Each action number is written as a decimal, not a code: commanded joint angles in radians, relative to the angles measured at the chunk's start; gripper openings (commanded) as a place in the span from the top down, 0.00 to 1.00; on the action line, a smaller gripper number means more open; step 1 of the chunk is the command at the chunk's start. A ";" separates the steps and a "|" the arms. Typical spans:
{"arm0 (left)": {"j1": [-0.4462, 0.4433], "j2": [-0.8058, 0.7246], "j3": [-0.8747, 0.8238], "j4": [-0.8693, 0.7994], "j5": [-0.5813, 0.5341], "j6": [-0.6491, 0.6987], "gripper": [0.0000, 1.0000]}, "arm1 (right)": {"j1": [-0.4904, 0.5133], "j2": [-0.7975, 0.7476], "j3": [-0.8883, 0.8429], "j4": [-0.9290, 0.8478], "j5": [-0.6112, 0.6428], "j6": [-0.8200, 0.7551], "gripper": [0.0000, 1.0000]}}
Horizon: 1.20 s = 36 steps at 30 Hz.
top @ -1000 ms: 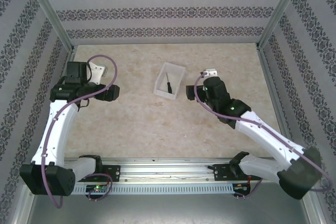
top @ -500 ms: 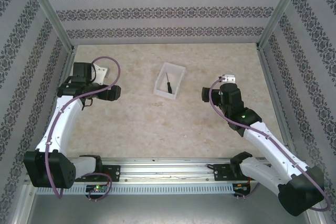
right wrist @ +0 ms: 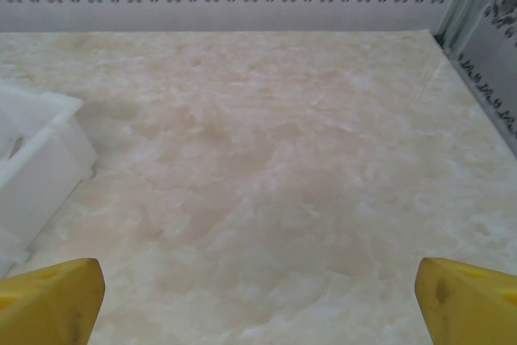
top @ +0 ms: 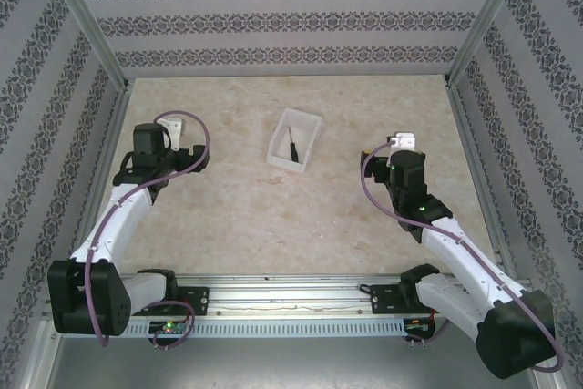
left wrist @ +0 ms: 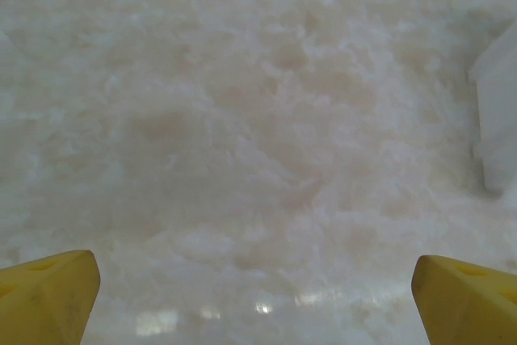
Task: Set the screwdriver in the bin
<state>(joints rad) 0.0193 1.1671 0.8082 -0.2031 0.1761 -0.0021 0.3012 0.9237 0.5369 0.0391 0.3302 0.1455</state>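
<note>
The small white bin sits on the marble table at centre back. The black-handled screwdriver lies inside it, along its length. My left gripper hovers well to the left of the bin, open and empty, with its yellow fingertips wide apart in the left wrist view; a corner of the bin shows at that view's right edge. My right gripper is to the right of the bin, also open and empty, its fingertips spread. The bin appears at the left of the right wrist view.
Patterned walls with metal corner posts close in the table on three sides. The aluminium rail with the arm bases runs along the near edge. Bare marble lies between the arms and the bin.
The right gripper has drawn back from the bin's right side, moving right and toward the near edge. The left arm has shifted slightly right. The screwdriver stays in the bin.
</note>
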 commanded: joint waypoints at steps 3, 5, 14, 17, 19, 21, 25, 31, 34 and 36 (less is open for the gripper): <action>-0.009 0.033 -0.075 0.302 -0.045 -0.038 0.01 | -0.070 -0.001 -0.089 0.239 0.008 -0.116 0.02; -0.010 0.048 -0.133 0.386 -0.058 -0.014 0.01 | -0.105 -0.008 -0.115 0.278 -0.013 -0.119 0.02; -0.009 0.132 -0.424 0.946 -0.029 0.019 0.01 | -0.196 -0.006 -0.184 0.373 -0.110 -0.103 0.02; -0.004 0.156 -0.439 0.969 -0.034 0.024 0.01 | -0.201 0.008 -0.187 0.427 -0.122 -0.103 0.02; 0.001 0.173 -0.469 1.028 -0.026 0.023 0.01 | -0.203 0.024 -0.236 0.494 -0.119 -0.091 0.02; 0.001 0.202 -0.504 1.117 -0.026 0.022 0.01 | -0.206 0.047 -0.262 0.565 -0.111 -0.082 0.02; 0.001 0.261 -0.537 1.225 -0.078 0.004 0.01 | -0.214 0.109 -0.280 0.653 -0.111 -0.106 0.02; 0.001 0.370 -0.564 1.373 -0.141 -0.015 0.01 | -0.235 0.195 -0.284 0.740 -0.152 -0.141 0.02; 0.001 0.438 -0.567 1.444 -0.158 -0.019 0.01 | -0.244 0.257 -0.280 0.776 -0.178 -0.150 0.02; 0.001 0.439 -0.562 1.443 -0.149 -0.016 0.01 | -0.254 0.306 -0.274 0.806 -0.192 -0.143 0.02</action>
<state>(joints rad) 0.0196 1.5951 0.2539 1.1252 0.0444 -0.0055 0.0628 1.1870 0.2573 0.7544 0.1822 0.0166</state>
